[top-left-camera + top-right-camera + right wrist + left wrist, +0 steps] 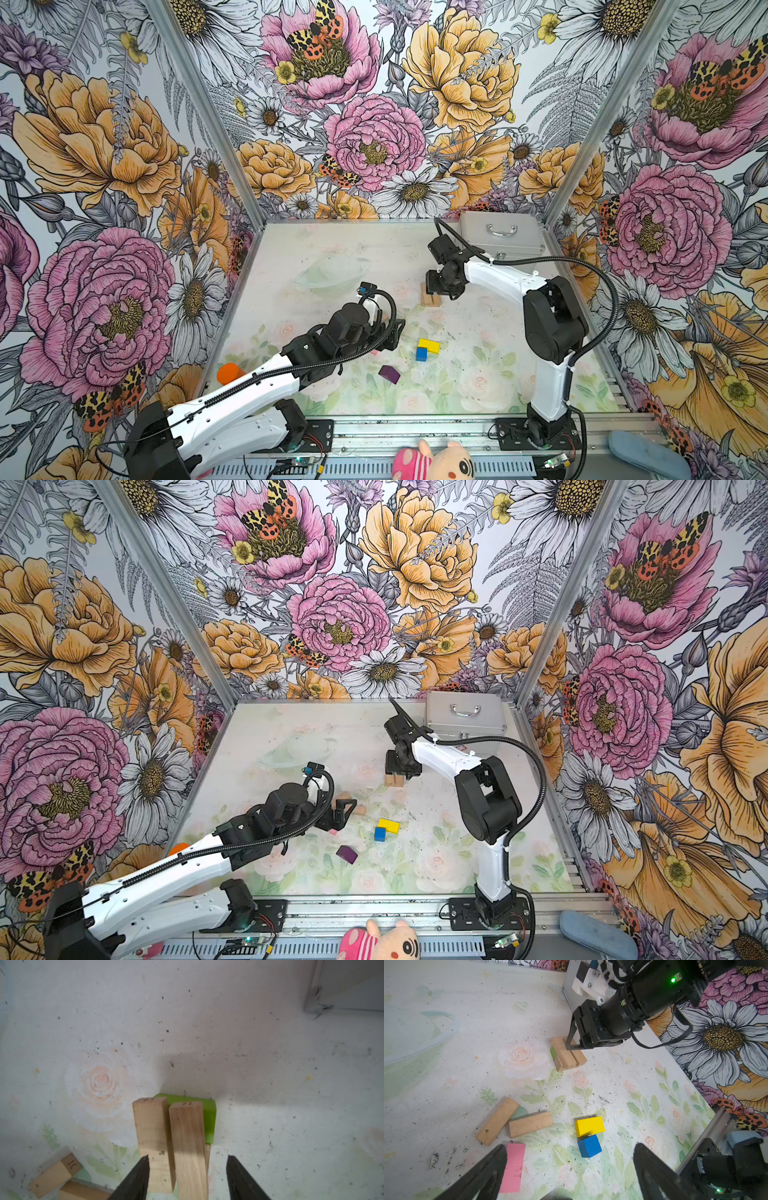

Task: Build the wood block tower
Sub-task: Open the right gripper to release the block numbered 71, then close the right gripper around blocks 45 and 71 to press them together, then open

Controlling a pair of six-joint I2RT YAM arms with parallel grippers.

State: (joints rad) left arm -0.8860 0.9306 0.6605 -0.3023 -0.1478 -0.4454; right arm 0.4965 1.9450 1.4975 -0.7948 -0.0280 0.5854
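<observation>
Logged a pale tabletop painted with faint roses and leaves, speckled with dark grit. Enclosed on three sides by bold floral wallpaper.

Found the tower low, only two layers. Bottom layer showed a green block and a tan end beside it. Carried two tan bars side by side on top, crossing the layer below.

Noted a silver case behind the tower and off to its right, against the back wall. Noted a clear bowl left of the tower, well apart.

Saw a yellow block touching a blue cube in front of the tower. Saw a purple block further front again.

Spotted two loose tan bars, end to side, front-left of the tower, with a pink block just in front of them. Marked an orange-capped bottle far left of the tower, half behind the left arm.

Observed the right gripper reaching in from the right, elbow raised, pointing down over the tower. Fingers stood apart above the top bars, clamped on nothing.

Observed the left gripper stretched high and forward, front-left of the tower. Fingers spread wide, both tips well above the table, nothing between them.
</observation>
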